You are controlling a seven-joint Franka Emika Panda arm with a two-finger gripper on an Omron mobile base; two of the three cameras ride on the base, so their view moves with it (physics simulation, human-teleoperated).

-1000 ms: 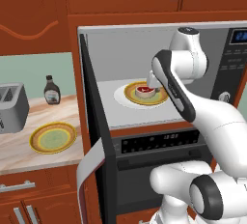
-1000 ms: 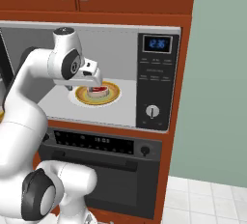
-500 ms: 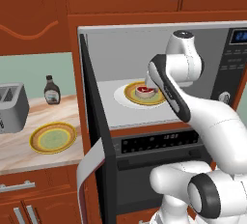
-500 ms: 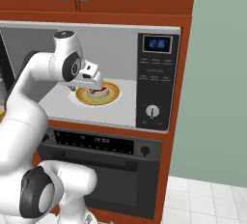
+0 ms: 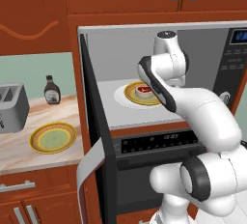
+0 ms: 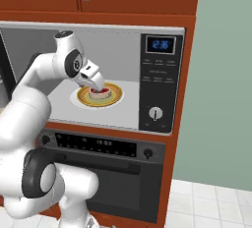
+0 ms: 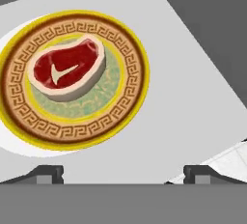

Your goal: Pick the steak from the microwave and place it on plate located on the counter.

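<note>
Two plates show from the left base: one on the counter [image 5: 29,153], one under the steak [image 5: 144,91] inside the microwave [image 5: 202,39]. Right base: the gripper [image 6: 101,88] has dropped closer above the steak. Hand view: fingertips [image 7: 46,173] spread wide, empty.
</note>
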